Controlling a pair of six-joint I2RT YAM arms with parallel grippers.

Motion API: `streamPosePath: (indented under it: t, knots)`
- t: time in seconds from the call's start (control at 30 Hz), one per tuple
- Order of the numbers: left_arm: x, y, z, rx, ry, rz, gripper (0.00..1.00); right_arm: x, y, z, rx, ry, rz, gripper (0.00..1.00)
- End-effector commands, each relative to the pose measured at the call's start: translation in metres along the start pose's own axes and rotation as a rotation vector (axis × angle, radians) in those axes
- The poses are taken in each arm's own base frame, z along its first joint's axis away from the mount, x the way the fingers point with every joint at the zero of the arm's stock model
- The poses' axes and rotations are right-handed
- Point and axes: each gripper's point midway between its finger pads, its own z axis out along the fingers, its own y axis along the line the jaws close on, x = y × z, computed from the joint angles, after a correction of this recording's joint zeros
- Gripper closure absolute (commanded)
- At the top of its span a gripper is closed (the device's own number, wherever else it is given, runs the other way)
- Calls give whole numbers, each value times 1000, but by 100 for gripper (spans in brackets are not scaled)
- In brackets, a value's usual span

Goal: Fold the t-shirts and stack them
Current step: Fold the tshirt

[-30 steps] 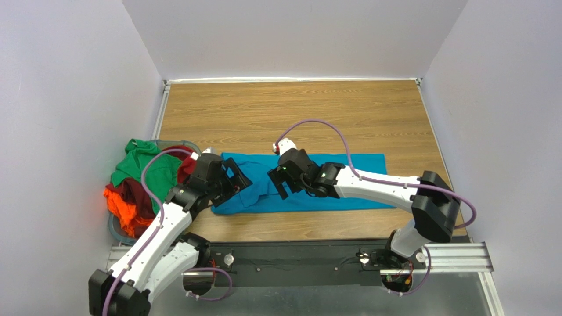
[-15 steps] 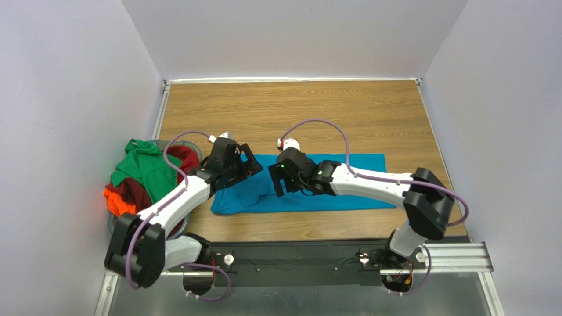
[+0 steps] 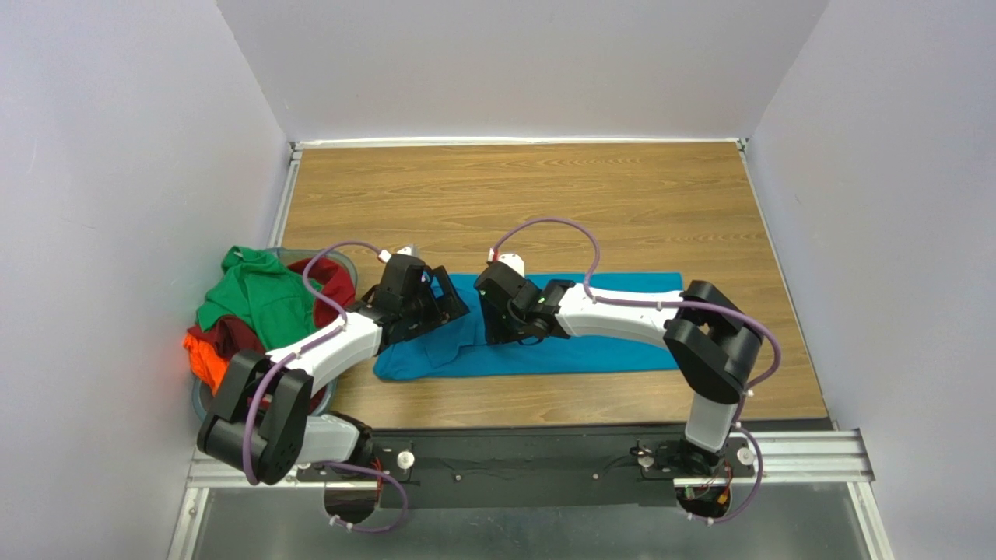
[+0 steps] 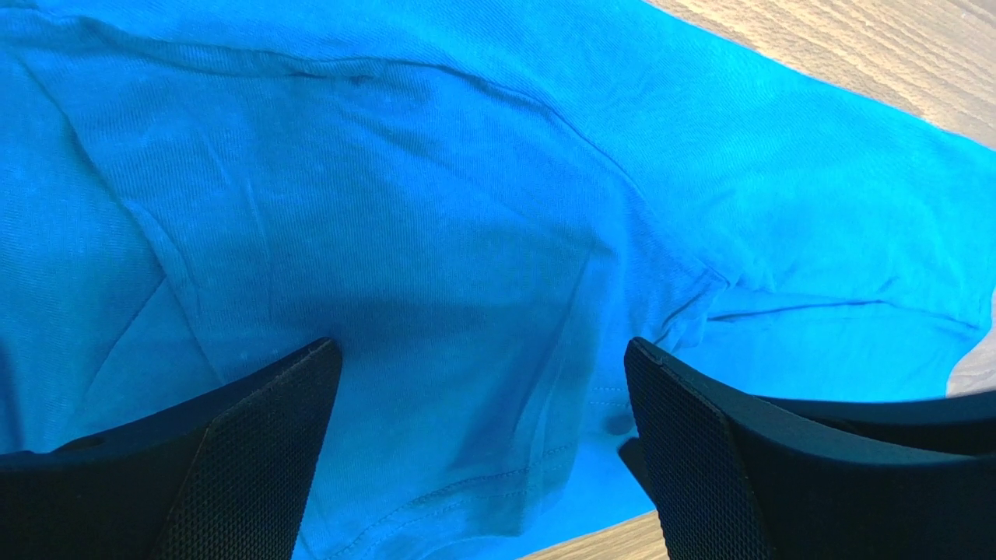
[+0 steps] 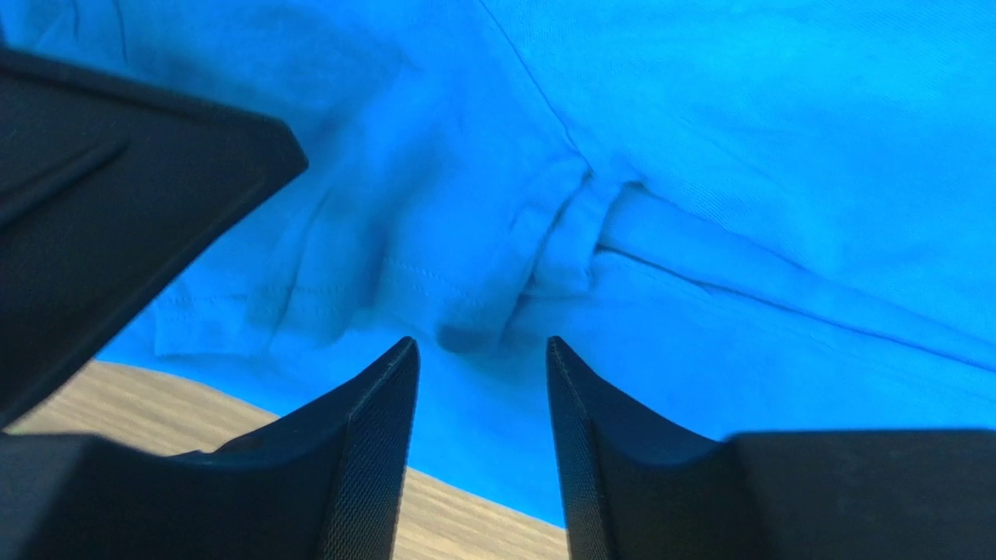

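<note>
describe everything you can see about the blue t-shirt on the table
The teal-blue t-shirt is soft, thin knit cloth with stitched hems and seams. It lies flat on the wooden table, folded into a long band running left to right, its left end rumpled. The left gripper is wide open just over that end; the right gripper, jaws narrower, sits over a small bunched fold by a seam.
</note>
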Motion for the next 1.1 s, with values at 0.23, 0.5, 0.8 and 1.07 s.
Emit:
streamPosePath:
  t: [0.23, 0.5, 0.8, 1.07]
  knots:
    - [4, 13, 3, -31, -8, 11, 2, 0, -1, 16, 40, 10, 26, 67]
    - [5, 23, 4, -73, -11, 13, 2, -5, -6, 10, 55, -18, 21, 88]
    - [2, 31, 4, -124, -23, 18, 2, -8, -11, -6, 50, -43, 4, 91]
    - [-1, 34, 1, -145, -36, 28, 2, 2, -26, -6, 96, -17, -30, 89]
